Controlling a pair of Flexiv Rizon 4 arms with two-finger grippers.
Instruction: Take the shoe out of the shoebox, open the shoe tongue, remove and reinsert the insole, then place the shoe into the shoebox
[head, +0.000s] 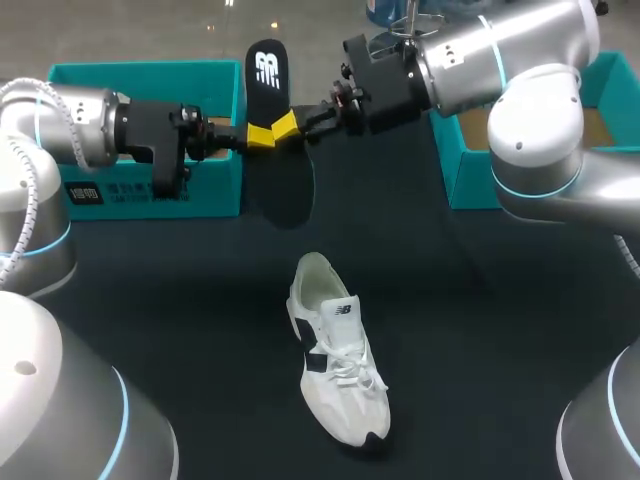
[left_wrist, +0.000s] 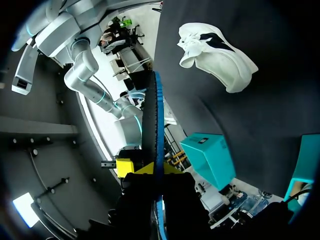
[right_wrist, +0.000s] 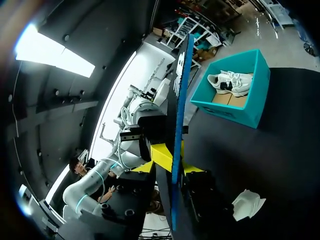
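A black insole (head: 266, 72) with a white logo stands upright in the air in front of the left teal shoebox (head: 150, 195). My left gripper (head: 258, 136) and right gripper (head: 288, 124) meet at its lower end, both shut on it. In the left wrist view the insole (left_wrist: 151, 120) runs edge-on out of my left gripper (left_wrist: 152, 172). The right wrist view shows the insole (right_wrist: 179, 105) pinched between the yellow tips of my right gripper (right_wrist: 175, 162). The white shoe (head: 337, 350) lies on the dark table, toe toward the front edge.
A second teal box (head: 470, 165) stands at the back right, under my right arm. In the right wrist view the left shoebox (right_wrist: 240, 107) holds another white shoe (right_wrist: 230, 82). The table shoe (right_wrist: 247, 204) lies well below both grippers.
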